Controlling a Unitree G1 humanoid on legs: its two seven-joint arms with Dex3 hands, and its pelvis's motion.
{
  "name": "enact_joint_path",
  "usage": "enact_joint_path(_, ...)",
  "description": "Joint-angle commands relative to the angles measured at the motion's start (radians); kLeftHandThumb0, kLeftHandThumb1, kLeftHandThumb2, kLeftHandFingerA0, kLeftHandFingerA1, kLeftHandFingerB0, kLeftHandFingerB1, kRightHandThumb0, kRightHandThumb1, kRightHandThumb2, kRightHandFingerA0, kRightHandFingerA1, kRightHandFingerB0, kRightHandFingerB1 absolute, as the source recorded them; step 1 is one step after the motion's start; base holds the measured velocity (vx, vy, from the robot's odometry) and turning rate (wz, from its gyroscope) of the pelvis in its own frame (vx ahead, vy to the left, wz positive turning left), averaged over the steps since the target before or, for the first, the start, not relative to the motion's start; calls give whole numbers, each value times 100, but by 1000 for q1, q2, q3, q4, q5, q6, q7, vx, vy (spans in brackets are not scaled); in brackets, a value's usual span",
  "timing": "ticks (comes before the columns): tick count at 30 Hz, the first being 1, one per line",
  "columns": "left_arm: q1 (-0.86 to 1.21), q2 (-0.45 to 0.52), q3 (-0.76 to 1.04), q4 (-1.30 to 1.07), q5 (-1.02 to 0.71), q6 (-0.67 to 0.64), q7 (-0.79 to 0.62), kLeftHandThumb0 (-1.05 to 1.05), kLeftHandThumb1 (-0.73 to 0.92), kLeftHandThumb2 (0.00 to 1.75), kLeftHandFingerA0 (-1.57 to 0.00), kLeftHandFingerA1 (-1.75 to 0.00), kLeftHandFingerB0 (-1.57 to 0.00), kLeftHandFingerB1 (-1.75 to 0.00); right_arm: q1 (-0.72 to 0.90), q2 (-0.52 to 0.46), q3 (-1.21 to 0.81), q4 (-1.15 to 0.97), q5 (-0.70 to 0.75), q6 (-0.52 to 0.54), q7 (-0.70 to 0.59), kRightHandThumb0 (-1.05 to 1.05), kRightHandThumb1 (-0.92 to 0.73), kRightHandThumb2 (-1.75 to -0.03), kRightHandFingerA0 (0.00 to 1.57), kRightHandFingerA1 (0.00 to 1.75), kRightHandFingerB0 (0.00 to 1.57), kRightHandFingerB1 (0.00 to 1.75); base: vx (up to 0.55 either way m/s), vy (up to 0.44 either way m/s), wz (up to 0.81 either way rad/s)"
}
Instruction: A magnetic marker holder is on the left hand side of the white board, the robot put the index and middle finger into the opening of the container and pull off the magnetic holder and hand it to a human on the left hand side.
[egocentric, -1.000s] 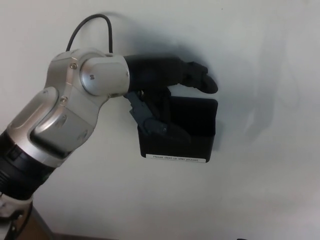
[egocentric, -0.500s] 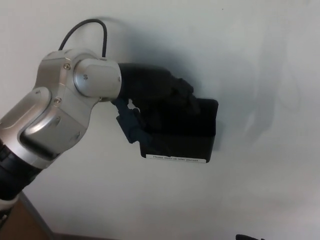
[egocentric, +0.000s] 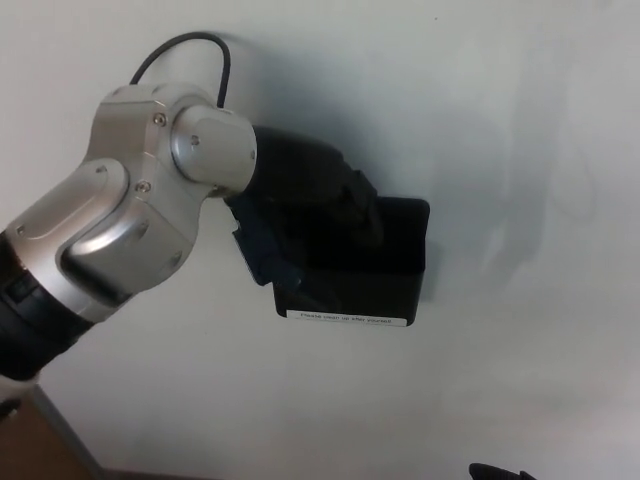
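So the black magnetic marker holder (egocentric: 375, 275) sits a little right of the frame's center, stuck flat on the whiteboard (egocentric: 520, 120), which fills basically the whole background. It's a boxy thing with its opening facing up and a thin white label strip (egocentric: 346, 319) along its bottom front edge; the print on it is too small to read.

The left hand (egocentric: 315, 205) comes in from the left of the frame on a chunky silver arm (egocentric: 130, 230) that runs from the lower left edge up toward the middle. A black cable (egocentric: 180, 45) loops over the top of the silver wrist joint in the upper left. The hand is right on the holder's upper left corner, and its fingers (egocentric: 360, 215) reach down over the top edge into the opening. Everything there is black on black, so honestly I can't tell whether the fingers are hooked tight on the wall of the holder or just resting inside it. The thumb side seems to sit outside, against the holder's left wall, but that part is pretty murky too.

There's a soft shadow on the board to the right of the holder. The right hand doesn't show. A small dark shape (egocentric: 505, 472) pokes in at the bottom edge, right of center; can't make out what it is.
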Motion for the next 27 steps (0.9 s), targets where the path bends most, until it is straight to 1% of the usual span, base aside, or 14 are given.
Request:
enact_joint_path(1,14,-12,-21,41,13,1,-27,-90,47,86,-28,-45,-16,-36,-4,-16,5,-6,-3,-3,-16,-61,-81,-65,62,50,54,41,0,0,0)
enact_joint_path(6,14,-42,-19,68,12,-22,-14,-91,48,86,-27,-45,-14,-36,-4,-18,9,-5,-2,-5,-16,-59,-82,-64,63,49,54,42,0,0,0)
enact_joint_path(11,9,-57,-23,76,24,-20,-12,-93,59,59,-45,-42,-20,-28,-5,-17,9,-6,-1,-4,-18,-60,-81,-65,63,50,55,42,0,0,0)
enact_joint_path(12,11,-73,-20,74,22,-17,-2,-105,56,88,-50,-53,-17,-34,-4,-16,9,-8,1,1,-19,-61,-81,-64,62,50,54,41,0,0,0)
enact_joint_path(13,11,-78,-20,74,22,-16,1,-105,56,88,-50,-53,-17,-34,-4,-16,8,-8,1,2,-20,-61,-81,-64,62,50,54,41,0,0,0)
enact_joint_path(14,10,-81,-19,75,24,-17,1,-92,59,59,-55,-47,-21,-28,-4,-17,9,-9,1,3,-20,-61,-81,-65,61,49,53,42,0,0,0)
enact_joint_path(17,11,-84,-18,76,28,-18,-1,-92,59,59,-55,-47,-21,-28,-4,-17,10,-9,1,4,-20,-61,-81,-65,61,49,53,42,0,0,0)
enact_joint_path(18,6,-87,-23,82,35,-22,-2,-93,59,59,-53,-47,-18,-27,-4,-18,9,-6,4,-2,-13,-61,-82,-64,62,50,54,42,0,0,0)
enact_joint_path(19,5,-87,-26,84,40,-24,-2,-93,48,88,-45,-53,-11,-35,-3,-18,9,-6,5,-1,-13,-62,-81,-64,62,49,54,42,0,0,0)
enact_joint_path(21,5,-87,-27,85,46,-26,-2,-93,48,88,-45,-53,-11,-35,-3,-18,9,-7,4,1,-15,-62,-81,-64,62,49,54,42,0,0,0)
enact_joint_path(22,3,-89,-28,86,47,-20,-4,-94,59,59,-56,-47,-18,-27,-3,-19,10,-7,3,1,-17,-62,-81,-64,63,49,55,42,0,0,0)
enact_joint_path(23,3,-90,-27,86,48,-17,-5,-94,59,59,-56,-47,-18,-27,-2,-19,10,-7,2,0,-18,-62,-81,-64,63,49,55,42,0,0,0)
enact_joint_path(24,4,-91,-29,85,50,-14,-5,-95,47,88,-42,-51,-7,-34,-3,-17,7,-5,8,0,-13,-60,-81,-64,63,50,56,42,0,0,0)
enact_joint_path(27,12,-93,-29,75,55,-5,-4,-102,52,89,-45,-50,-8,-31,-2,-14,4,-4,12,5,-11,-61,-81,-64,63,49,57,43,0,0,0)
